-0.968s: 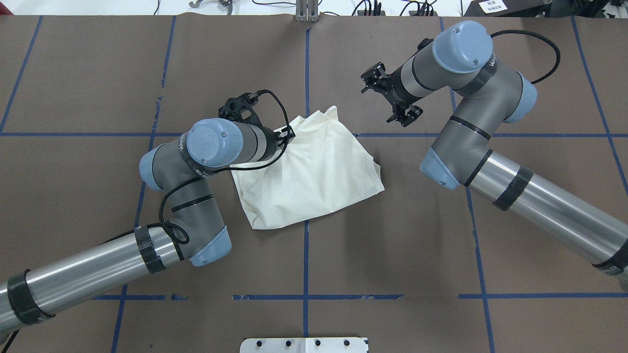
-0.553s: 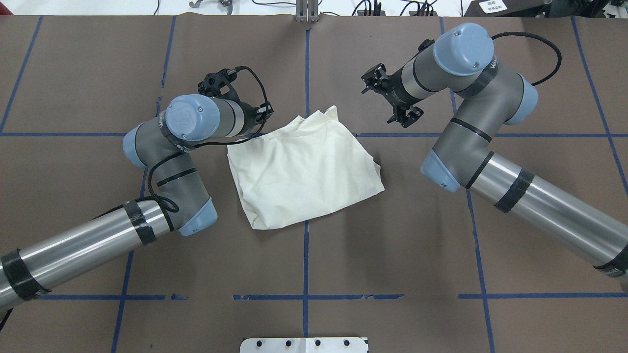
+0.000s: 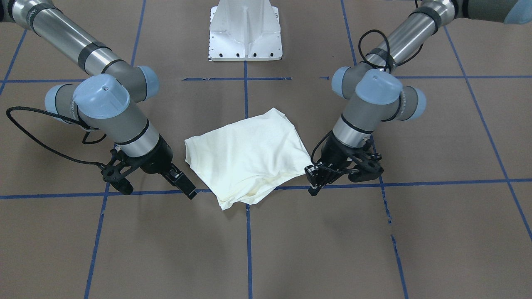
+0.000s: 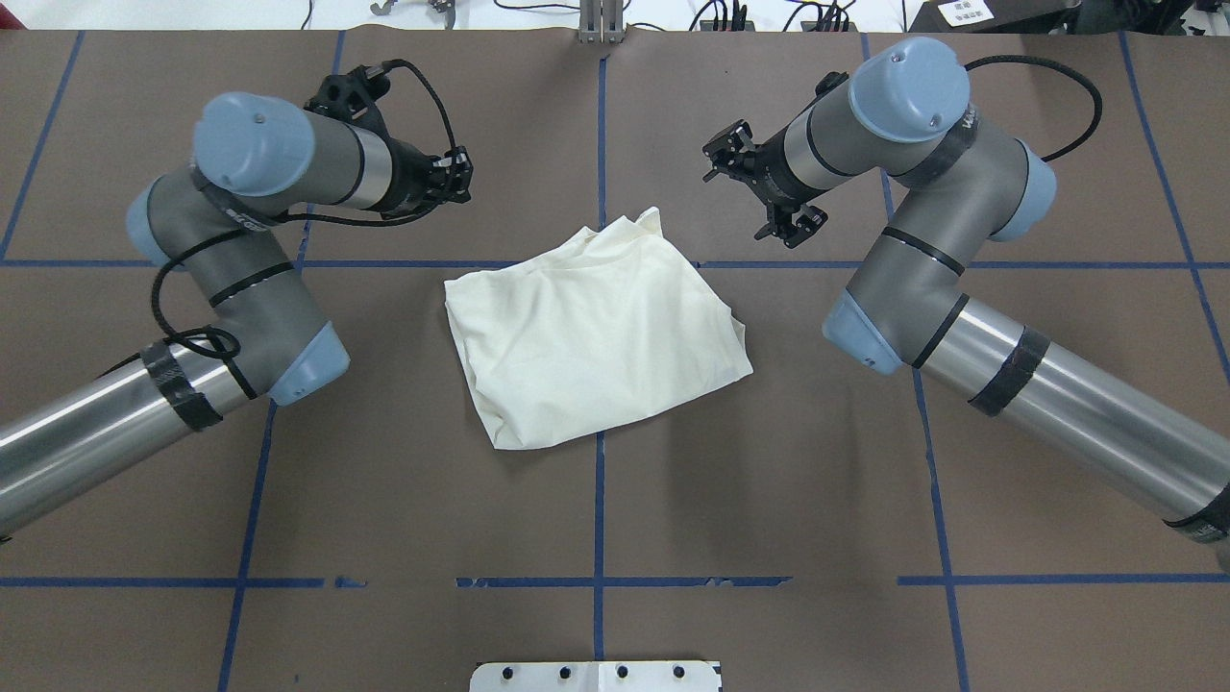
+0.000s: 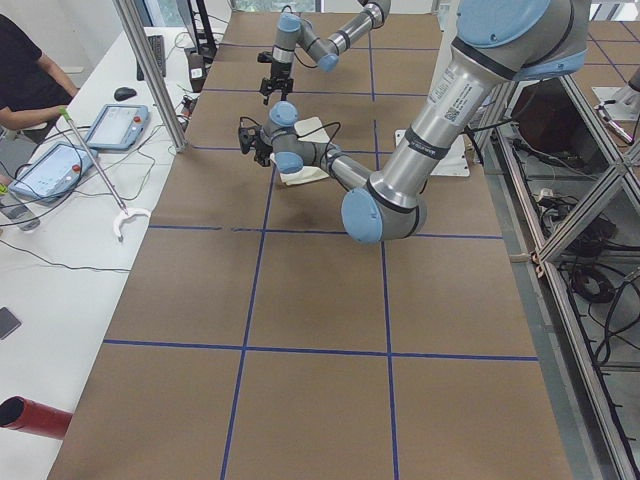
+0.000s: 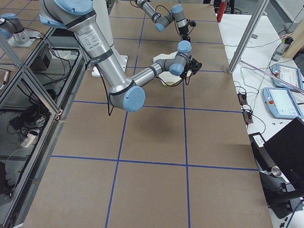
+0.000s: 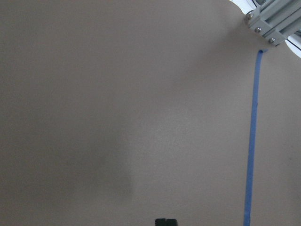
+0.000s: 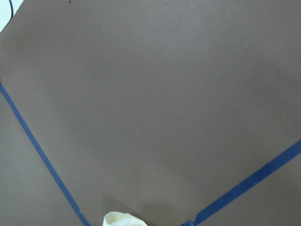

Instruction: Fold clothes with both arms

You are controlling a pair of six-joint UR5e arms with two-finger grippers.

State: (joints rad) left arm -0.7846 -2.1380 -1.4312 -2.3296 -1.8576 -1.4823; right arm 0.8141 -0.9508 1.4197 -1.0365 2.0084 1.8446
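While both arms hang over the brown paper-covered table (image 4: pixel 769 481) with its grid of blue tape lines (image 4: pixel 599 500), the cream-white folded T-shirt (image 4: pixel 596 336) lies flat at the table's middle, apart from both grippers. Its plain side is up and no print shows. It forms a rough, slightly skewed rectangle that covers the crossing of two tape lines, with some puckered folds along the edge farthest from the robot. The grey metal left arm with pale blue joint caps (image 4: pixel 231 288) is bent at the elbow. Its black two-finger left gripper (image 4: pixel 463 175) hovers over bare table, near the shirt's far left corner; its fingers are closed and hold nothing. The matching grey right arm (image 4: pixel 922 269) reaches in from the other side. Its black right gripper (image 4: pixel 794 227) hovers near the shirt's far right corner, its fingers spread and empty. From the left wrist, only bare brown surface, one tape line and a corner of aluminium frame (image 7: pixel 273 21) show. From the right wrist, two tape lines show, with a small bit of cream cloth at the bottom edge. A white base plate (image 3: pixel 245 33) sits at the robot's side of the table.
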